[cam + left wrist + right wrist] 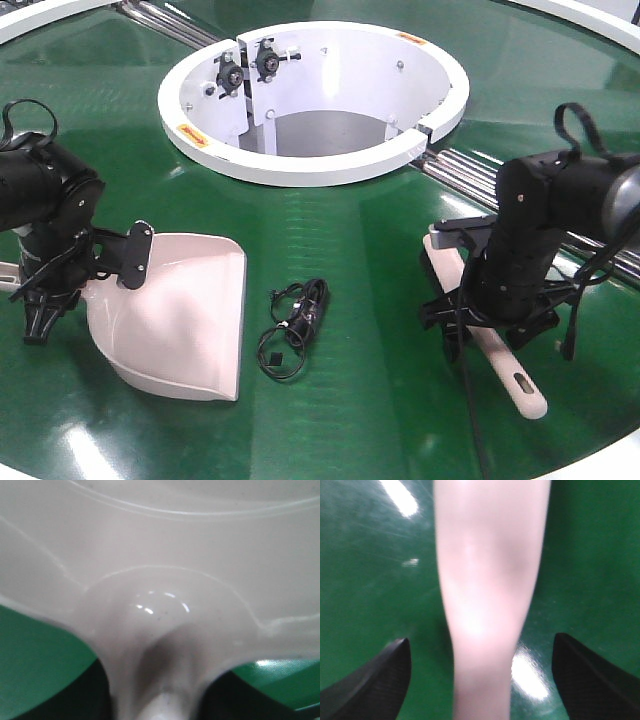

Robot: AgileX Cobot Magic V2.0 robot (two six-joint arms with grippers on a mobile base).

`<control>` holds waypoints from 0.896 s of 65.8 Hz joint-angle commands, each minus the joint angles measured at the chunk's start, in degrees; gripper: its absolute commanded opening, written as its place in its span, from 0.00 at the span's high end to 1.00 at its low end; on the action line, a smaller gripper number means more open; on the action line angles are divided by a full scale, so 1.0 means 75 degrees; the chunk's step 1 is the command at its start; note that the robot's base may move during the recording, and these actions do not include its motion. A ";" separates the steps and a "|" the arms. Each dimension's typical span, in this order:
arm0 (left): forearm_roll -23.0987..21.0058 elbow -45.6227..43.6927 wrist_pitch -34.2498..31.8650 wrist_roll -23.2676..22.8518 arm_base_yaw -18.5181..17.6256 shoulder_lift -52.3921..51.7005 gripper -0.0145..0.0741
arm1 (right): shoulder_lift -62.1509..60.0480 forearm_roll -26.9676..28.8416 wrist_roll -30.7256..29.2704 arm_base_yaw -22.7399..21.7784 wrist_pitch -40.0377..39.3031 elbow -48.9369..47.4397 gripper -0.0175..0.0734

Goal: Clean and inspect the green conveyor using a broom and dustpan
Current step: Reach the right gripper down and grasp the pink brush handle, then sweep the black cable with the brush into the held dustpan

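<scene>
Two tools lie flat on the green conveyor (350, 250), neither lifted. The dustpan (180, 310) sits on the left, mouth toward belt centre and handle running back under the left hand (45, 290). The broom (505, 362) lies on the right at a diagonal, its slotted handle end sticking out toward the near edge.

Left hand: sits over the dustpan handle. The left wrist view shows only the pan's back wall and handle root (160, 630) up close, with a dark finger on each side of the handle. Can't tell whether it is clamped or loose.

Right hand (480, 680): fingers (375, 680) apart, one on each side of the broom handle (485, 580), with green belt showing in both gaps. It straddles the handle, not gripping yet. Judgement: this is lined up for a pick and needs closing before any sweep.

A black cable bundle (295, 330) lies between the tools, just beside the pan's mouth. It is the likely debris, and the pan's mouth already faces it so the broom can push it in.

Farther out are the white ring (300, 165) opening at belt centre and metal rollers (490, 165) behind the right arm. Risk: a loose cable could snag on the bristles.
</scene>
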 commanded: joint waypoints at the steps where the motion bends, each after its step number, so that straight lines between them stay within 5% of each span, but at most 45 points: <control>1: 0.0214 -0.0222 0.0029 -0.0140 -0.0041 -0.0351 0.84 | -0.0149 -0.0069 0.0098 0.0005 -0.0011 -0.0227 0.22; 12: 0.0214 -0.0222 0.0029 -0.0140 -0.0041 -0.0351 0.84 | -0.0100 -0.0069 0.0283 0.0005 -0.0164 -0.0227 0.37; 32: 0.0214 -0.0222 0.0029 -0.0140 -0.0041 -0.0351 0.84 | -0.0134 -0.0162 0.0291 0.0005 -0.0175 -0.0352 0.82; 49: 0.0214 -0.0222 0.0029 -0.0140 -0.0041 -0.0351 0.84 | -0.0595 0.0244 0.0582 0.0027 -0.0001 -0.0622 0.82; 59: 0.0214 -0.0222 0.0029 -0.0140 -0.0041 -0.0351 0.84 | -0.0785 0.0234 0.1005 0.0520 0.0014 -0.0622 0.81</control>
